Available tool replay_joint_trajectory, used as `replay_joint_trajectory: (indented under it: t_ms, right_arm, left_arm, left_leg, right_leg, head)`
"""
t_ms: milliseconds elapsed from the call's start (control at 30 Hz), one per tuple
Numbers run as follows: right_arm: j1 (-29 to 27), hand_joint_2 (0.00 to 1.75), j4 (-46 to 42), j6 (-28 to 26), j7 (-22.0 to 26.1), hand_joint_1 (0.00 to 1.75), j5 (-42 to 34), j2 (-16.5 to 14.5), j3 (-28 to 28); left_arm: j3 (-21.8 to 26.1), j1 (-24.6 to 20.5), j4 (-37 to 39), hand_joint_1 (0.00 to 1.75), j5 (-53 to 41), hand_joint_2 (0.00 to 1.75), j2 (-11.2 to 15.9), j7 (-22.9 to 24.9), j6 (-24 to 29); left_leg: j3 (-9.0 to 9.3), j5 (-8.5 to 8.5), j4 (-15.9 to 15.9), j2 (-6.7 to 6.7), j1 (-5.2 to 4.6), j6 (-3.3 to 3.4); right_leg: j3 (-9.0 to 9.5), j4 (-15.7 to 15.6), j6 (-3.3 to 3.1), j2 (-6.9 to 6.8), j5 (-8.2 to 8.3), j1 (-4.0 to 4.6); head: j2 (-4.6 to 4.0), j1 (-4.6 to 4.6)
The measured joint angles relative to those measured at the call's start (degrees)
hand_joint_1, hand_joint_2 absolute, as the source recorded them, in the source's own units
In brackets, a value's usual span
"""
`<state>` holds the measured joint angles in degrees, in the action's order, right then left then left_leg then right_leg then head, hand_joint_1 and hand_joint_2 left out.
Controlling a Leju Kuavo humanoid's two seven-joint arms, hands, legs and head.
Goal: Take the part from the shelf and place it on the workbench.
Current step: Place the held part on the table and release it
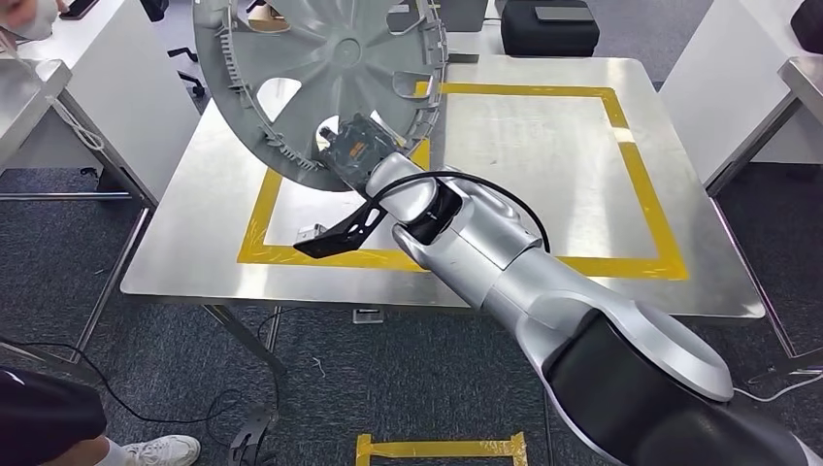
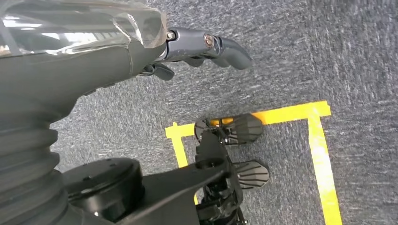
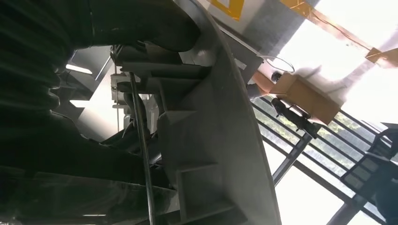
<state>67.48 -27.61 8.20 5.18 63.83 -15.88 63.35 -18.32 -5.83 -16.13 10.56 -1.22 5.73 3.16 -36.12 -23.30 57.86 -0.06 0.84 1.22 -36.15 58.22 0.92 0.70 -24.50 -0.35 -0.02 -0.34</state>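
The right robot hand (image 1: 357, 148) grips the grey wheel-cover part (image 1: 320, 73) by its ribbed rim, tilted above the counter (image 1: 543, 175). It looks light, stiff plastic, wide and unwieldy; the rim's clips seem fragile. The left robot hand (image 2: 202, 49) hangs empty, fingers open.

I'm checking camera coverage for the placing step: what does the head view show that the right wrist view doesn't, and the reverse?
Head view alone: most of the round grey part held up over the workbench, the yellow tape rectangle on it, the silver right arm, and a person's shoe on the carpet.
Right wrist view alone: a close look along the part's ribbed rim and the thin wire ring on it, with a brown box behind.
Both: the right hand gripping the part's edge, plus yellow tape.
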Motion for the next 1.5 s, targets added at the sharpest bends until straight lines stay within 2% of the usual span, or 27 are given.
replay_joint_trajectory:
  t_ms: [67, 133, 167, 200, 233, 300, 367, 467, 533, 567, 633, 667, 700, 733, 800, 833, 900, 1033, 1100, 1200, 1233, 1267, 1300, 1367, 1400, 1433, 1500]
  right_arm:
    - [0.2, 1.75, 0.4, 0.2, 0.0, 1.75, 0.0, 0.0, 0.2]
    - [0.2, 1.75, 0.9, 1.5, -0.1, 1.75, -0.1, 0.1, 0.4]
    - [0.1, 1.75, 1.1, 2.6, -0.2, 1.75, -0.2, 0.1, 0.4]
    - [0.0, 1.75, 1.4, 3.9, -0.3, 1.75, -0.4, 0.1, 0.5]
    - [0.0, 1.75, 1.7, 5.4, -0.6, 1.75, -0.6, 0.1, 0.5]
    - [0.2, 1.75, 2.1, 7.9, -1.1, 1.75, -0.9, 0.1, 0.5]
    - [0.5, 1.75, 2.4, 9.6, -1.5, 1.75, -1.3, 0.1, 0.5]
    - [0.6, 1.75, 2.8, 10.9, -2.1, 1.75, -1.7, 0.1, 0.4]
    - [0.7, 1.75, 2.9, 11.6, -2.5, 1.75, -1.9, 0.1, 0.3]
    - [0.8, 1.75, 2.9, 12.3, -2.8, 1.75, -2.0, 0.1, 0.3]
    - [0.9, 1.75, 3.1, 14.9, -3.8, 1.75, -2.6, 0.1, 0.2]
    - [0.9, 1.75, 3.3, 16.3, -4.5, 1.75, -2.9, 0.1, 0.2]
    - [0.9, 1.75, 3.4, 17.4, -5.0, 1.75, -3.2, 0.1, 0.1]
    - [0.9, 1.75, 3.6, 18.0, -5.5, 1.75, -3.5, 0.2, 0.0]
    - [0.8, 1.75, 3.8, 17.7, -6.3, 1.75, -3.8, 0.3, -0.4]
    - [0.9, 1.75, 3.9, 17.4, -6.7, 1.75, -3.9, 0.4, -0.7]
    - [0.9, 1.75, 4.0, 16.7, -7.6, 1.75, -4.2, 0.6, -1.2]
    - [0.6, 1.75, 4.6, 16.5, -8.3, 1.75, -4.8, 1.4, -1.9]
    - [0.6, 1.75, 4.8, 16.7, -8.6, 1.75, -4.8, 1.8, -2.2]
    - [0.4, 1.75, 5.2, 18.4, -10.0, 1.75, -5.1, 2.6, -2.5]
    - [0.3, 1.75, 5.4, 19.2, -10.6, 1.75, -5.3, 2.9, -2.6]
    - [0.2, 1.75, 5.6, 19.7, -11.2, 1.75, -5.6, 3.2, -2.8]
    - [0.1, 1.75, 5.6, 20.1, -11.8, 1.75, -5.8, 3.5, -3.0]
    - [0.1, 1.75, 5.7, 20.3, -12.8, 1.75, -6.1, 4.3, -3.6]
    - [0.2, 1.75, 5.8, 20.4, -13.2, 1.75, -6.2, 4.7, -3.9]
    - [0.3, 1.75, 5.8, 20.4, -13.5, 1.75, -6.2, 5.2, -4.2]
    - [0.3, 1.75, 5.9, 20.4, -13.8, 1.75, -6.2, 6.2, -4.6]
  left_arm:
    - [0.1, 0.0, 0.0, 0.00, 0.0, 1.75, 0.0, 0.0, 0.0]
    - [0.2, 0.0, 0.0, 0.00, 0.0, 1.75, -0.1, 0.0, 0.0]
    - [0.2, 0.0, 0.0, 0.00, 0.0, 1.75, -0.1, 0.1, 0.0]
    - [0.2, 0.0, 0.0, 0.00, 0.0, 1.75, -0.1, 0.2, 0.0]
    - [0.2, 0.0, 0.0, 0.00, 0.0, 1.75, -0.1, 0.4, 0.0]
    - [0.2, 0.0, 0.0, 0.00, 0.0, 1.75, -0.3, 0.7, 0.0]
    - [0.2, -0.1, 0.0, 0.00, 0.0, 1.75, -0.4, 1.0, 0.1]
    - [0.2, -0.1, 0.0, 0.00, 0.0, 1.75, -0.5, 1.1, 0.4]
    - [0.2, -0.2, 0.0, 0.00, 0.0, 1.75, -0.5, 1.2, 0.8]
    - [0.2, -0.2, 0.0, 0.00, 0.0, 1.75, -0.5, 1.3, 0.9]
    - [0.2, -0.1, 0.0, 0.00, 0.0, 1.75, -0.6, 1.7, 1.1]
    - [0.2, -0.1, 0.0, 0.00, 0.1, 1.75, -0.6, 1.9, 1.2]
    - [0.2, -0.1, 0.0, 0.00, 0.1, 1.75, -0.6, 2.1, 1.3]
    - [0.2, -0.1, 0.0, 0.00, 0.1, 1.75, -0.7, 2.3, 1.4]
    - [0.2, -0.2, 0.0, 0.00, 0.1, 1.75, -0.6, 2.6, 1.5]
    - [0.2, -0.3, 0.0, 0.00, 0.0, 1.75, -0.6, 2.7, 1.5]
    - [0.2, -0.5, -0.1, 0.00, -0.3, 1.75, -0.6, 2.9, 1.5]
    - [0.2, -0.6, -0.1, 0.00, -0.4, 1.75, -0.8, 3.0, 1.5]
    - [0.2, -0.8, -0.2, 0.00, -0.4, 1.75, -0.8, 3.0, 1.5]
    - [0.2, -0.9, -0.2, 0.00, -0.4, 1.75, -0.9, 3.1, 1.4]
    - [0.2, -0.9, -0.2, 0.00, -0.4, 1.75, -0.9, 3.2, 1.3]
    - [0.2, -0.9, -0.2, 0.00, -0.4, 1.75, -1.0, 3.3, 1.2]
    - [0.2, -0.9, -0.2, 0.00, -0.4, 1.75, -1.1, 3.5, 1.1]
    - [0.2, -1.0, -0.3, 0.00, -0.4, 1.75, -1.2, 3.7, 1.1]
    - [0.2, -1.0, -0.3, 0.00, -0.4, 1.75, -1.3, 3.7, 1.1]
    - [0.2, -1.1, -0.3, 0.00, -0.4, 1.75, -1.3, 3.8, 1.0]
    - [0.2, -1.1, -0.3, 0.00, -0.4, 1.75, -1.3, 3.9, 1.0]
  left_leg:
    - [0.23, 0.33, -0.5, 0.04, 0.19, 0.64]
    - [0.22, 0.34, -0.5, 0.01, 0.09, 0.84]
    - [0.23, 0.32, -0.5, -0.04, 0.06, 0.87]
    - [0.24, 0.32, -0.5, -0.12, 0.05, 0.89]
    - [0.25, 0.31, -0.4, -0.20, 0.05, 0.88]
    - [0.18, 0.20, -0.2, -0.32, -0.02, 0.70]
    - [-0.08, 0.00, 0.2, -0.33, -0.28, 0.30]
    - [-0.37, -0.17, 0.4, -0.29, -0.26, -0.48]
    - [-1.26, -1.54, 2.2, -0.23, -0.10, -1.13]
    - [-2.42, -3.01, 4.7, -0.19, 0.04, -1.47]
    - [-5.76, -6.32, 12.0, -0.15, 0.24, -2.06]
    - [-7.23, -7.18, 15.0, -0.14, 0.32, -2.25]
    - [-7.88, -7.03, 16.1, -0.11, 0.37, -2.34]
    - [-7.43, -5.82, 15.0, -0.08, 0.42, -2.33]
    - [-3.99, -2.10, 7.9, -0.02, 0.48, -1.99]
    - [-2.13, -0.83, 4.3, -0.02, 0.36, -1.71]
    - [-0.26, -0.38, 0.9, -0.04, 0.02, -1.09]
    - [0.14, -0.07, 0.0, -0.06, 0.08, 0.13]
    - [0.24, 0.18, -0.4, -0.01, 0.17, 0.68]
    - [0.19, 0.24, -0.4, -0.04, 0.05, 1.05]
    - [0.19, 0.24, -0.3, -0.10, 0.04, 1.07]
    - [0.20, 0.24, -0.3, -0.20, 0.04, 1.07]
    - [0.20, 0.22, -0.2, -0.30, 0.05, 1.03]
    - [0.08, 0.06, 0.1, -0.44, -0.11, 0.78]
    - [-0.04, -0.02, 0.3, -0.45, -0.24, 0.58]
    - [-0.15, -0.06, 0.4, -0.44, -0.36, 0.36]
    - [-0.25, -0.04, 0.5, -0.42, -0.36, -0.13]
  right_leg:
    - [-2.23, 4.6, -0.14, -0.08, -2.29, -0.06]
    - [-6.00, 12.7, -0.42, -0.10, -5.27, -0.09]
    - [-7.37, 15.5, -0.30, -0.10, -5.96, -0.10]
    - [-7.81, 16.3, 0.01, -0.11, -5.80, -0.11]
    - [-7.06, 14.5, 0.42, -0.13, -4.78, -0.12]
    - [-3.23, 6.5, 0.98, -0.20, -1.73, -0.08]
    - [-0.33, 0.7, 0.68, -0.23, 0.20, 0.06]
    - [0.24, -0.5, -0.26, -0.18, 0.68, 0.10]
    - [0.46, -0.7, -0.85, -0.16, 0.83, -0.32]
    - [0.58, -0.8, -1.08, -0.14, 0.86, -0.51]
    - [0.63, -0.8, -1.34, -0.12, 0.82, -0.47]
    - [0.64, -0.8, -1.36, -0.10, 0.80, -0.45]
    - [0.64, -0.7, -1.37, -0.08, 0.78, -0.44]
    - [0.66, -0.7, -1.36, -0.02, 0.77, -0.45]
    - [0.73, -0.7, -1.33, 0.21, 0.76, -0.46]
    - [0.65, -0.7, -1.22, 0.31, 0.76, -0.27]
    - [0.37, -0.7, -0.84, 0.39, 0.86, -0.03]
    - [-0.30, -0.2, 0.18, 0.19, 0.49, 0.01]
    - [-2.03, 3.1, 0.06, 0.05, -1.16, -0.08]
    - [-7.14, 14.1, -0.20, -0.02, -5.13, -0.13]
    - [-8.02, 16.0, 0.03, -0.03, -5.48, -0.15]
    - [-7.72, 15.4, 0.43, -0.04, -4.89, -0.20]
    - [-6.28, 12.5, 0.88, -0.08, -3.60, -0.26]
    - [-2.12, 4.3, 1.32, -0.23, -0.75, -0.27]
    - [-0.67, 1.5, 1.18, -0.28, 0.10, -0.21]
    - [0.08, 0.0, 0.93, -0.31, 0.47, -0.11]
    - [0.27, -0.4, 0.31, -0.28, 0.64, -0.06]
  head:
    - [0.00, 0.06]
    - [0.00, 0.07]
    - [0.00, 0.07]
    - [0.00, 0.07]
    - [0.00, 0.08]
    - [0.00, 0.09]
    - [0.00, 0.02]
    - [0.00, 0.02]
    - [0.00, -0.04]
    - [0.00, -0.06]
    - [0.00, -0.09]
    - [0.00, -0.08]
    - [0.00, -0.08]
    - [0.00, -0.08]
    - [0.00, -0.08]
    - [0.00, -0.07]
    - [0.00, -0.06]
    - [0.00, 0.01]
    - [0.00, 0.04]
    - [0.00, 0.03]
    - [0.00, 0.04]
    - [0.00, 0.04]
    - [0.00, 0.05]
    - [0.00, 0.05]
    - [0.00, 0.02]
    - [0.00, 0.00]
    - [0.00, -0.03]
